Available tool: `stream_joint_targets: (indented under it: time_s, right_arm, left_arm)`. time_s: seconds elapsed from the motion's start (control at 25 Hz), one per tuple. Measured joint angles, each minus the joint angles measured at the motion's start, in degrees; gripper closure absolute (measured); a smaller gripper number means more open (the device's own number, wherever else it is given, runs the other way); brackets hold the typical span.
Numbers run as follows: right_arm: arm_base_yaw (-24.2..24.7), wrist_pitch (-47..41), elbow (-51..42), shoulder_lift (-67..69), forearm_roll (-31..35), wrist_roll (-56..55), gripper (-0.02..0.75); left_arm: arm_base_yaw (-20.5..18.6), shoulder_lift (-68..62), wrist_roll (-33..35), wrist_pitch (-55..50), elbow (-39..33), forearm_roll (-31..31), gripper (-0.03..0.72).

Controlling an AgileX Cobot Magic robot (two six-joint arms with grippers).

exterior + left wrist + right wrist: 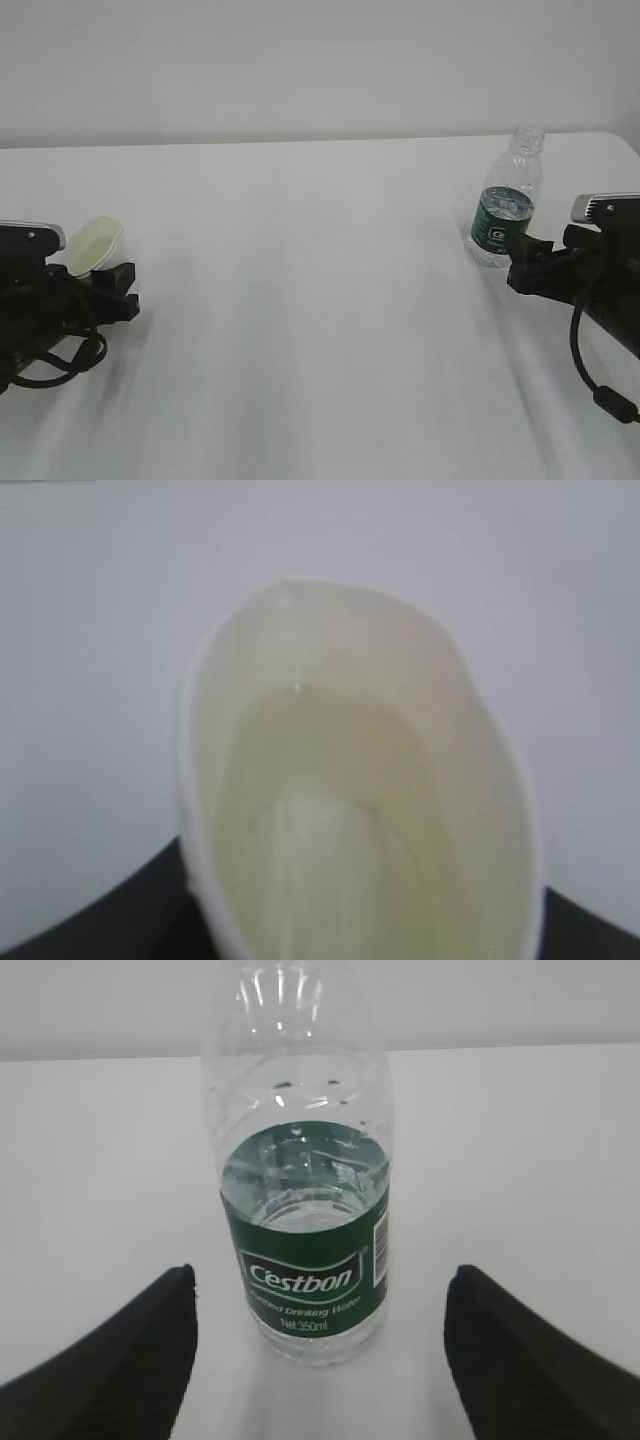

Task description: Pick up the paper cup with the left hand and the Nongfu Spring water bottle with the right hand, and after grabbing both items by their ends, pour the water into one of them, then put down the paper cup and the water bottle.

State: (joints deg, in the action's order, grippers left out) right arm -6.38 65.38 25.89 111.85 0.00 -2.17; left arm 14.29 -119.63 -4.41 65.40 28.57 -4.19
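The white paper cup [95, 243] leans in my left gripper [110, 280], its cream inside turned up and to the left. In the left wrist view the cup [350, 780] fills the frame, squeezed to an oval between the black fingers [90, 920] of the left gripper [340, 930]. The C'estbon water bottle [505, 205] stands upright and capless on the table at the right. My right gripper [518, 262] is open just in front of it. From the right wrist, the bottle [305, 1260] with its green label stands just ahead of the open gripper [318, 1390]. Water [305, 1175] reaches the label's top.
The white table [320, 330] runs back to a pale wall. Its far edge lies just behind the bottle. A black cable [600, 385] loops under the right arm, and further cables [60, 365] hang below the left arm.
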Motion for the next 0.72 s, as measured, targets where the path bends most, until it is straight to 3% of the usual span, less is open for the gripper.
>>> stream_joint_targets:
  time_s: [0.24, 0.48, 0.72]
  right_arm:
    - [0.0, 0.0, 0.0, 0.0, 0.0, 0.0, 0.150]
    - [0.0, 0.0, 0.0, 0.0, 0.0, 0.0, 0.150]
    - [0.0, 0.0, 0.0, 0.0, 0.0, 0.0, 0.151]
  left_arm:
    - [0.0, -0.1, 0.0, 0.2, 0.0, 0.3, 0.267]
    - [0.0, -0.1, 0.0, 0.2, 0.0, 2.2, 0.094]
    - [0.0, -0.1, 0.0, 0.2, -0.1, 2.3, 0.063]
